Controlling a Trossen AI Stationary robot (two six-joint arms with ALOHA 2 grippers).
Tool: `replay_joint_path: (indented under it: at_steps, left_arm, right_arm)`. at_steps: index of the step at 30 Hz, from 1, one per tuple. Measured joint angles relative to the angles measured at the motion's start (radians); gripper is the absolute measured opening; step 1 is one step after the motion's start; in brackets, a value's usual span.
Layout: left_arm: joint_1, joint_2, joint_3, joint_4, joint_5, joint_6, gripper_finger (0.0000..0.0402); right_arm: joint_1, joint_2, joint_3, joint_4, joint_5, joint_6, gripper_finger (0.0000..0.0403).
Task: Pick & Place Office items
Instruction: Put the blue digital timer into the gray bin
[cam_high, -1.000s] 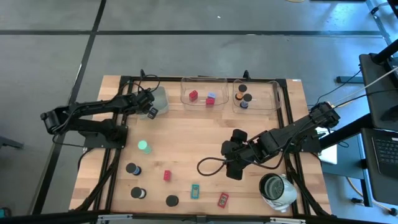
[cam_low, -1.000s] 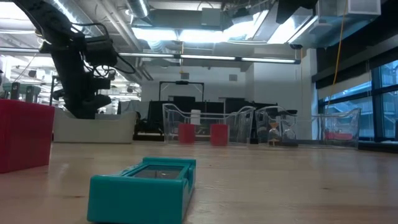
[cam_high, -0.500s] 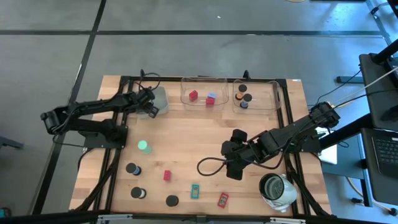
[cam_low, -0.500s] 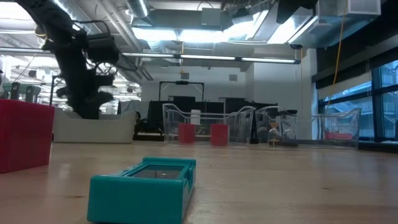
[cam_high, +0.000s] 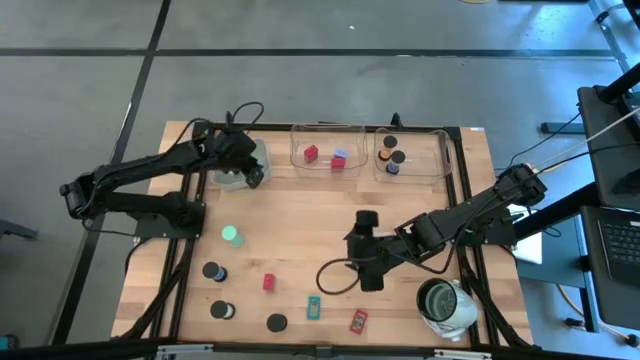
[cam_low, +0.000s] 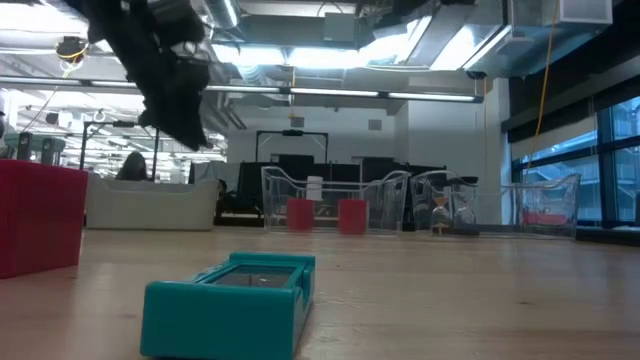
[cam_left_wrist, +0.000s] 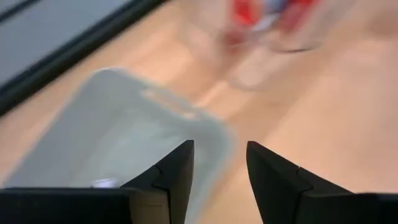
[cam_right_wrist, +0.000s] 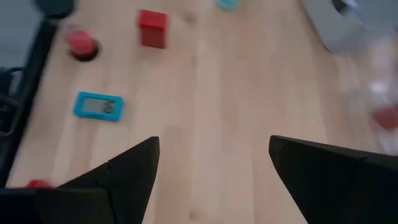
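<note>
Office items lie on the near left of the table: a green disc (cam_high: 231, 235), a red block (cam_high: 268, 283), a teal rectangle (cam_high: 314, 307), a red rectangle (cam_high: 358, 321) and three black caps (cam_high: 277, 322). My left gripper (cam_high: 248, 170) hangs open above the grey tray (cam_high: 250, 155) at the far left, its fingers (cam_left_wrist: 180, 165) apart with nothing between them. A small white piece (cam_left_wrist: 102, 183) lies in that tray. My right gripper (cam_high: 362, 250) hovers wide open over the table's middle, and its wrist view shows the teal rectangle (cam_right_wrist: 98, 106) and the red block (cam_right_wrist: 152, 28).
Two clear trays (cam_high: 328, 132) (cam_high: 412, 175) stand at the far edge, with red blocks and a blue cube in one and caps in the other. A silvery-white round container (cam_high: 445, 303) sits at the near right. A black cable (cam_high: 335, 265) hangs in a loop from my right arm.
My left gripper has risen well above the grey tray and tipped less steeply downward, staying over it. My right gripper has turned at the wrist and swung a little toward the table's left. No item on the table has moved.
</note>
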Motion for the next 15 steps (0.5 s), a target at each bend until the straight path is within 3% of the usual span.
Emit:
replay_joint_path:
  at_steps: [6, 9, 15]
  left_arm:
    - [-0.087, -0.105, 0.0, -0.004, 0.144, -0.075, 0.0143]
    - [-0.143, -0.154, 0.0, -0.004, 0.144, -0.12, 0.0143]
    - [-0.235, -0.227, 0.0, 0.025, 0.128, -0.182, 0.0143]
  right_arm:
    - [-0.048, 0.001, -0.133, 0.285, -0.201, -0.122, 0.0306]
    - [-0.078, 0.016, -0.19, 0.414, -0.281, -0.142, 0.0306]
    - [-0.139, 0.104, -0.211, 0.476, -0.443, -0.243, 0.0306]
